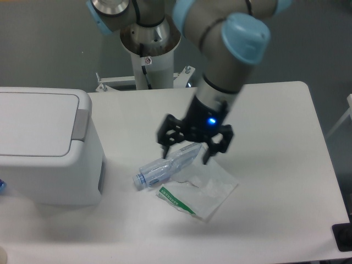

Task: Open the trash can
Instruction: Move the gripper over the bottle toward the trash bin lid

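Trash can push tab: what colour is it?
Grey, on the white trash can's lid edge; push tab shows in the fixed camera view.

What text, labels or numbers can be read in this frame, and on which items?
None can be read.
Bottle: label shows no readable print.
Clear packet: a green and white strip along its edge, print too small and blurred.
Trash can: no visible marking.
Gripper: a blue light only, no text.

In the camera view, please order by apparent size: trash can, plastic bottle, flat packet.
1. trash can, largest by far
2. flat packet
3. plastic bottle, though partly hidden by the end effector, so this is unsure
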Available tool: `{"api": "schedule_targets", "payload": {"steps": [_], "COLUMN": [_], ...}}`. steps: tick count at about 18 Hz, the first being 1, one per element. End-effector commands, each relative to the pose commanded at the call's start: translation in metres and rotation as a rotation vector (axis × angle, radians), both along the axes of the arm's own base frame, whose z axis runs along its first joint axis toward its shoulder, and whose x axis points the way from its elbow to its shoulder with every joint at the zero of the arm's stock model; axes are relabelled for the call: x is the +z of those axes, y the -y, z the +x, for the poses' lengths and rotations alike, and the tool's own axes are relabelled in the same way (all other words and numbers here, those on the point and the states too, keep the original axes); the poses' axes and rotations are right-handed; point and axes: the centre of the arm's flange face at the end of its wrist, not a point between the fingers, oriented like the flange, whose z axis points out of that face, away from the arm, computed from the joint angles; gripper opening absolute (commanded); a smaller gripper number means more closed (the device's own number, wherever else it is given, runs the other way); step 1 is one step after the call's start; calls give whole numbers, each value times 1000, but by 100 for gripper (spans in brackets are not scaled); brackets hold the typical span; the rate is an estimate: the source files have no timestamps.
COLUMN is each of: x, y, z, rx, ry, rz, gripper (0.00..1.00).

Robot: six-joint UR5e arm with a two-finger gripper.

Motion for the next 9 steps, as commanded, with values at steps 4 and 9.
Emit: {"api": "schedule_targets", "payload": {"steps": [4,9], "x": [6,-5], "y": [2,-11], "z": [48,81], "rx": [-15,-12], "ry": [20,64], "rz": [1,-31], "gripper": [100,100]}}
